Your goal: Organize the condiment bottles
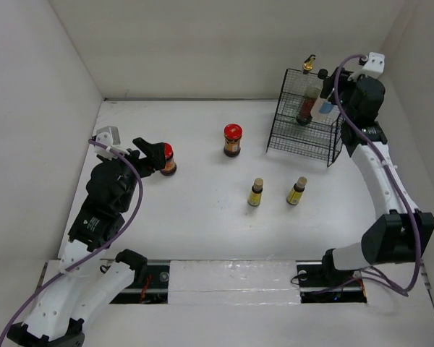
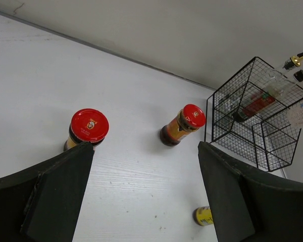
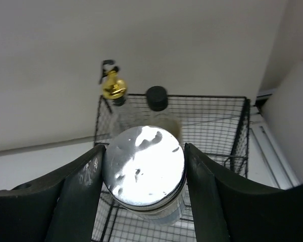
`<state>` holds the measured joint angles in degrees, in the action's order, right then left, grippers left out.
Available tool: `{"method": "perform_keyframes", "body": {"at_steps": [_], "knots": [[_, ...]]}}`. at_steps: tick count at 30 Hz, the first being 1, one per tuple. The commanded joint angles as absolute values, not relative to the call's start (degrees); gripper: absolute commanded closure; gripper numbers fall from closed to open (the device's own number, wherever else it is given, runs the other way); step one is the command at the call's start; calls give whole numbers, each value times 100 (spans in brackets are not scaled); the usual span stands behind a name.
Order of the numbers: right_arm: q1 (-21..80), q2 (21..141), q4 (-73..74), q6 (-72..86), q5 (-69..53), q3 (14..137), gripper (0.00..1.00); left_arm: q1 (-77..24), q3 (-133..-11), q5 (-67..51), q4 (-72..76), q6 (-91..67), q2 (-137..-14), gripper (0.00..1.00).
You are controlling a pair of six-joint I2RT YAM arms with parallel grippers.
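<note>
Top external view, reading left to right. Showing the left gripper (image 1: 158, 157) high over the left of the white table (image 1: 202, 224), with parted jaws and holding nothing. Showing the first red-capped jar (image 1: 168, 160) upright well below its fingertips; in the left wrist view, placing that jar (image 2: 87, 128) beyond the tip of the left finger (image 2: 55, 196), outside the gap. Showing the second red-capped jar (image 1: 233, 139) upright near the middle, well apart from the first. Showing the left yellow bottle (image 1: 256, 192) and the right yellow bottle (image 1: 297, 191) upright side by side, nearer the arm bases. Showing the black wire basket (image 1: 293, 141) at the far right, holding the gold-spouted bottle (image 1: 309, 66) and the dark bottle (image 1: 304, 112). Showing the right gripper (image 1: 333, 108) at the basket's right side, clamping the white shaker (image 1: 324, 108); in the right wrist view, showing its shiny lid (image 3: 144, 174) filling the gap between both fingers, over the basket wire. Not telling whether resting there.
</note>
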<state>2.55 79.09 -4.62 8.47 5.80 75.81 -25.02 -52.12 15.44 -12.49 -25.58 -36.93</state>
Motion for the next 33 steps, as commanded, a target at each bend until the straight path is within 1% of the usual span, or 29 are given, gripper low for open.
{"method": "perform_keyframes", "body": {"at_steps": [1,7,14,21,26,33], "knots": [[-131,8199,-738,1046,440,8551,70,-2470,-5265,1494,-993,-2496,-3683,19],[-641,8849,-738,993,466,9385,70,-2470,-5265,1547,-993,-2496,-3683,19],[-800,9771,-738,826,606,10247,69,-2470,-5317,1547,-993,-2443,-3788,19],[-853,10546,-870,774,694,10792,69,-2470,-5317,1547,-993,-2443,-3840,19],[-853,10547,-1134,773,747,10530,69,-2470,-5317,1547,-993,-2443,-3841,19],[-853,10538,-1406,879,809,9739,69,-2470,-5317,1547,-993,-2443,-3894,19]]}}
